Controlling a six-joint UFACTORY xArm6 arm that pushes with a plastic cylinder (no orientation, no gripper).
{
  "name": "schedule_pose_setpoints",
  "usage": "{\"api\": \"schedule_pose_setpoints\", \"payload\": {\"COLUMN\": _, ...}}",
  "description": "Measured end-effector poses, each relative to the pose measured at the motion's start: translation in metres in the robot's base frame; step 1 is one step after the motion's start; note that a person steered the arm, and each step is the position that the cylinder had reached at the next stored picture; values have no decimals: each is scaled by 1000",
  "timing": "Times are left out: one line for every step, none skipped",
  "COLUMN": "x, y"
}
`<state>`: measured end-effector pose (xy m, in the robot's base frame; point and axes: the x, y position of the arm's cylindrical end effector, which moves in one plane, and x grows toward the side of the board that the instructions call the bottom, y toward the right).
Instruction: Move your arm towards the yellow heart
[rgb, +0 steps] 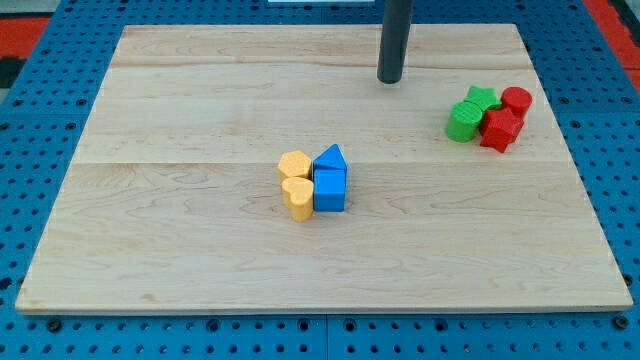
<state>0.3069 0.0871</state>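
Observation:
The yellow heart (297, 197) lies near the board's middle, at the lower left of a tight cluster. Above it sits a yellow hexagon-like block (294, 164). A blue cube (330, 189) touches the heart's right side, and a blue triangle (331, 158) sits above the cube. My tip (389, 80) rests on the board near the view's top, well above and to the right of the cluster, apart from every block.
A second cluster sits at the view's right: a green star (481, 97), a green round block (463, 121), a red round block (516, 100) and a red star-like block (499, 129). The wooden board (180, 250) lies on a blue pegboard.

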Motion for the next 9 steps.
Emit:
{"api": "schedule_pose_setpoints", "payload": {"x": 21, "y": -11}}
{"api": "schedule_pose_setpoints", "payload": {"x": 26, "y": -75}}
{"api": "schedule_pose_setpoints", "payload": {"x": 35, "y": -147}}
{"api": "schedule_pose_setpoints", "payload": {"x": 60, "y": -215}}
{"api": "schedule_pose_setpoints", "payload": {"x": 101, "y": -238}}
{"api": "schedule_pose_setpoints", "payload": {"x": 146, "y": -246}}
{"api": "schedule_pose_setpoints", "payload": {"x": 186, "y": -246}}
{"api": "schedule_pose_setpoints", "payload": {"x": 208, "y": -236}}
{"api": "schedule_pose_setpoints", "payload": {"x": 209, "y": -213}}
